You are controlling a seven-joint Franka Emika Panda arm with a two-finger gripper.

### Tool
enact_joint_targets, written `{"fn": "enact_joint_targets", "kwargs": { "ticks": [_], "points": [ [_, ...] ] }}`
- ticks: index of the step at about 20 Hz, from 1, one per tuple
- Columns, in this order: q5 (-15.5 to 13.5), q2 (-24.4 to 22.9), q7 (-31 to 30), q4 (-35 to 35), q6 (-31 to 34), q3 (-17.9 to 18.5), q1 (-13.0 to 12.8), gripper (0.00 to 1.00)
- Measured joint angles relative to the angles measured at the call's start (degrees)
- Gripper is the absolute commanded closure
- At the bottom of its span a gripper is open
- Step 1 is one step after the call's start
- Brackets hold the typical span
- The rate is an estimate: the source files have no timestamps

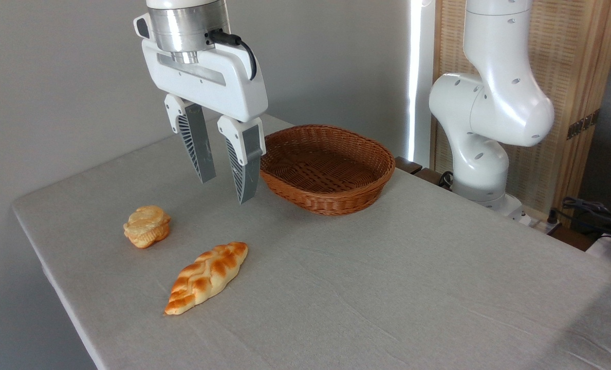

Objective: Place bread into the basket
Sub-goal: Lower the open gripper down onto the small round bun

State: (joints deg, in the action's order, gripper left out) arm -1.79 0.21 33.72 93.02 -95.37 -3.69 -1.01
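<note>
Left of the basket (327,167), I am hovering the claw (227,191) empty, fingers parted, above the bread (147,226), ready to descend.

The hand (225,190) is hanging from above, pointing down, its two grey-padded fingers (201,146) standing apart with nothing between them. The white arm (490,110) is rising at the right, its base joint bending upward out of view.

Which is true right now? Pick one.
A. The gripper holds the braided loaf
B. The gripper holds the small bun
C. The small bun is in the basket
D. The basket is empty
D: the basket shows only bare wicker inside, while the small bun and braided loaf lie on the table, and the gripper hangs open.
</note>
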Motion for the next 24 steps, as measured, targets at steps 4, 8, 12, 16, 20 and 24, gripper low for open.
{"fn": "enact_joint_targets", "kwargs": {
  "ticks": [4, 8, 12, 16, 20, 24],
  "points": [
    [0.0, 0.2, 0.0, 0.0, 0.0, 0.0, 0.0, 0.0],
    [0.0, 0.2, 0.0, 0.0, 0.0, 0.0, 0.0, 0.0],
    [0.0, 0.2, 0.0, 0.0, 0.0, 0.0, 0.0, 0.0],
    [-0.6, 0.7, 0.0, 0.0, -0.1, -0.7, -0.3, 0.0],
    [-1.0, 2.7, -2.5, 0.3, -2.9, -4.8, -1.0, 0.0],
    [-2.5, 4.6, -6.8, 3.0, -11.9, -9.2, -1.5, 0.0]
  ]
}}
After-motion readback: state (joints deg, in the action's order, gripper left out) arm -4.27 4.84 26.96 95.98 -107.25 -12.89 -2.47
